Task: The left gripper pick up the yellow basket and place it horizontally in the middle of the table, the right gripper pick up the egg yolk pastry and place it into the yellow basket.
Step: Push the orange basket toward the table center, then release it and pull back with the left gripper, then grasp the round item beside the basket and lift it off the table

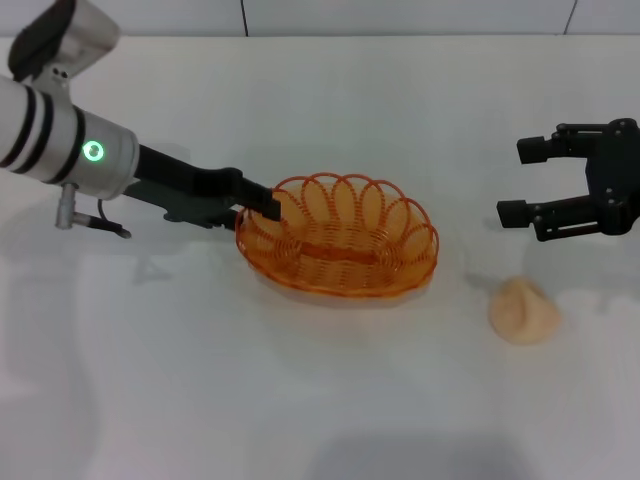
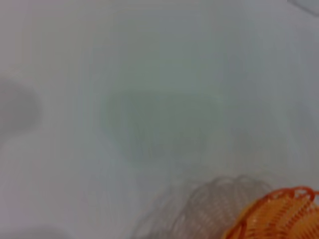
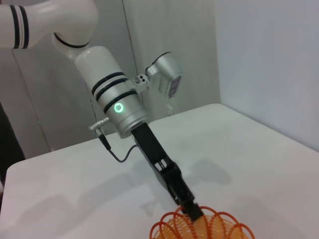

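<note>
The orange basket (image 1: 340, 237) lies lengthwise on the white table (image 1: 200, 380), near its middle. My left gripper (image 1: 266, 205) reaches in from the left and is letting go of the basket's left rim. The right wrist view shows the same release, with the left gripper (image 3: 192, 211) opening at the rim of the basket (image 3: 209, 230). One end of the basket (image 2: 279, 216) shows in the left wrist view. The egg yolk pastry (image 1: 523, 311) sits on the table to the right of the basket. My right gripper (image 1: 514, 182) hovers open behind the pastry, holding nothing.
The table's far edge (image 1: 320, 36) meets a pale wall. In the right wrist view a wall corner (image 3: 219, 59) stands behind the table. Bare white tabletop lies in front of the basket and between basket and pastry.
</note>
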Action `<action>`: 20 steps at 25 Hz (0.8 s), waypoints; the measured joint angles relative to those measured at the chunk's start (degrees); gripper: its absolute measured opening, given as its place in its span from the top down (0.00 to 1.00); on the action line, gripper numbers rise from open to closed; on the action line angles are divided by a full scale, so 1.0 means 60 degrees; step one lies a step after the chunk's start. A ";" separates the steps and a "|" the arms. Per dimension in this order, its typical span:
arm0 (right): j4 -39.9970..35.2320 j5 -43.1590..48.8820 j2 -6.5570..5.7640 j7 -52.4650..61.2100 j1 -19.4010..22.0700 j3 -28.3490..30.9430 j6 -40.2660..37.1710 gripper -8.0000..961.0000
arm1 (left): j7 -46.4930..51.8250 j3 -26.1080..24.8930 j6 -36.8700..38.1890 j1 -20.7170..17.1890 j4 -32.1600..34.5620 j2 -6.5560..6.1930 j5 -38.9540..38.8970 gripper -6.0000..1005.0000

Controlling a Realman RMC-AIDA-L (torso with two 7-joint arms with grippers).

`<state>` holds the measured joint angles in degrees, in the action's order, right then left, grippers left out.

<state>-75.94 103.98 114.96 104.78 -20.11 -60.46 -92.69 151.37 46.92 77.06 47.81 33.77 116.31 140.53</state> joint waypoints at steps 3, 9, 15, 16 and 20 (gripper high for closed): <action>0.0000 -0.0002 -0.0003 -0.0003 0.0007 0.0010 -0.0002 0.11 | -0.0020 -0.0026 -0.0019 -0.0267 0.0252 -0.0155 -0.0313 0.48; 0.0000 -0.0002 -0.0004 0.0012 0.0009 0.0023 0.0024 0.11 | -0.0252 -0.0036 -0.0001 -0.1054 0.1257 -0.0466 -0.1096 0.30; 0.0016 -0.0001 0.0000 0.0106 0.0004 0.0028 0.0042 0.11 | -0.1408 -0.0689 -0.0015 -0.1666 0.1668 -0.0660 -0.2501 0.14; 0.0021 -0.0001 0.0002 0.0132 0.0003 0.0028 0.0042 0.11 | -0.1778 -0.0833 -0.0016 -0.1746 0.1678 -0.0658 -0.2693 0.13; 0.0084 0.0031 0.0007 0.0388 -0.0026 -0.0035 0.0075 0.11 | -0.2936 -0.1299 0.0006 -0.1934 0.1682 -0.0615 -0.3242 0.11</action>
<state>-75.43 104.16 115.00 107.11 -20.27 -60.67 -92.23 133.76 39.12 77.09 36.20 43.86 112.62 121.08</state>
